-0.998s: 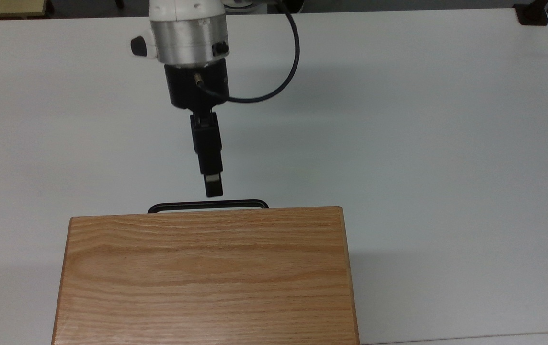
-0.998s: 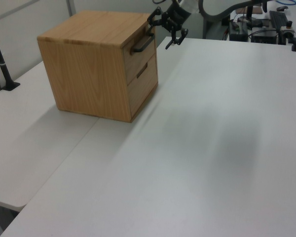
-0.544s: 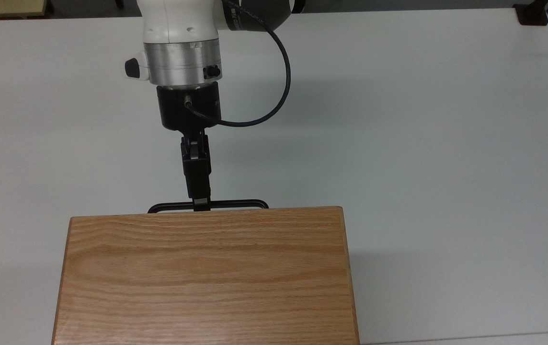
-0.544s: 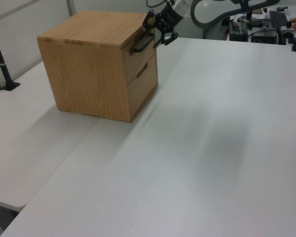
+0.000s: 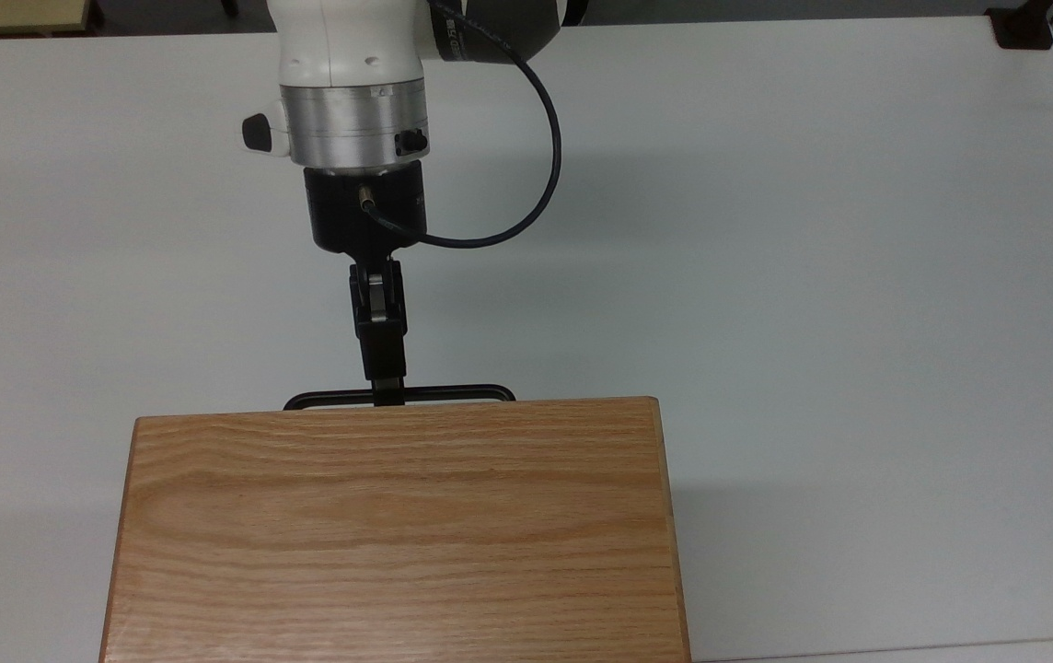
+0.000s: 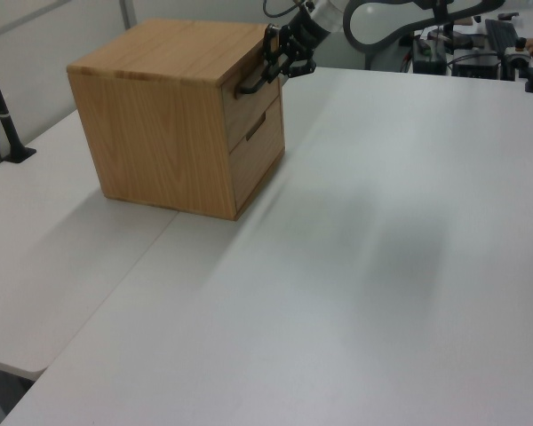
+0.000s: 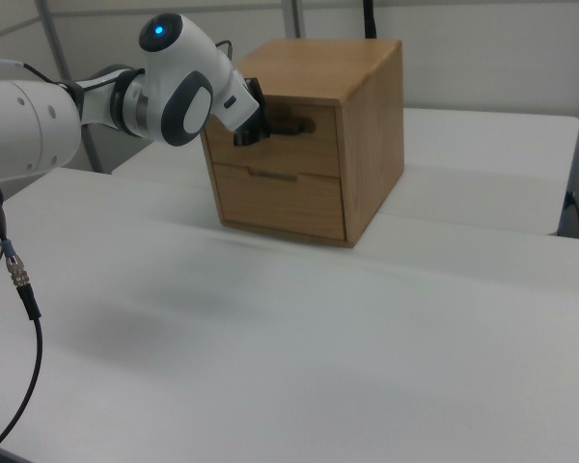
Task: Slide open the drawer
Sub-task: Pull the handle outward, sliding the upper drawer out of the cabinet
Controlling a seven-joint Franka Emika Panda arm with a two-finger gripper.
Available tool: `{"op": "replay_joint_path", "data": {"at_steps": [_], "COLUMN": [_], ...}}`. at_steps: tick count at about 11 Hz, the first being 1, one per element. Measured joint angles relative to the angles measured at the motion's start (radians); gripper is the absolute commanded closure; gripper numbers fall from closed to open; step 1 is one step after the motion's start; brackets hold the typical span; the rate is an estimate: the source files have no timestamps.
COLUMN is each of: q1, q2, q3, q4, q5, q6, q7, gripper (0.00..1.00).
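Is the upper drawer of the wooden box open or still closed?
Closed. The upper drawer has its front flush with the box and the lower drawer.

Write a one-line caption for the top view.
Gripper at the black handle of the closed top drawer.

The box point(image 5: 398, 525) is light oak with darker wavy grain across its top. The drawer point(image 7: 288, 145) front is the same oak, its handle point(image 5: 453, 392) black. The gripper point(image 5: 387, 391) is black, the arm point(image 7: 39, 121) white with a silver ring and a blue light. The table point(image 5: 812, 230) is plain white, the cable point(image 5: 540, 166) black.
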Motion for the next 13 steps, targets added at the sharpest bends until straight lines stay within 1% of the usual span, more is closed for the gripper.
{"op": "replay_joint_path", "data": {"at_steps": [2,4,8,9,10,12,13], "q1": [0.0,0.0,-0.01,-0.013,-0.016,-0.017,-0.019], "q2": [-0.006,-0.048,-0.277,-0.314,-0.336,-0.352,-0.359], "q3": [0.0,0.0,-0.007,-0.007,-0.008,-0.009,-0.01], "q4": [-0.006,-0.048,-0.235,-0.26,-0.272,-0.279,-0.279], "q5": [-0.002,-0.002,0.001,0.001,0.001,0.001,0.001], "q6": [-0.002,-0.037,-0.332,-0.396,-0.441,-0.499,-0.531], "q7": [-0.006,-0.035,-0.148,-0.172,-0.189,-0.218,-0.236], "gripper": [1.0,1.0,1.0,0.98,0.93,0.93,0.58]}}
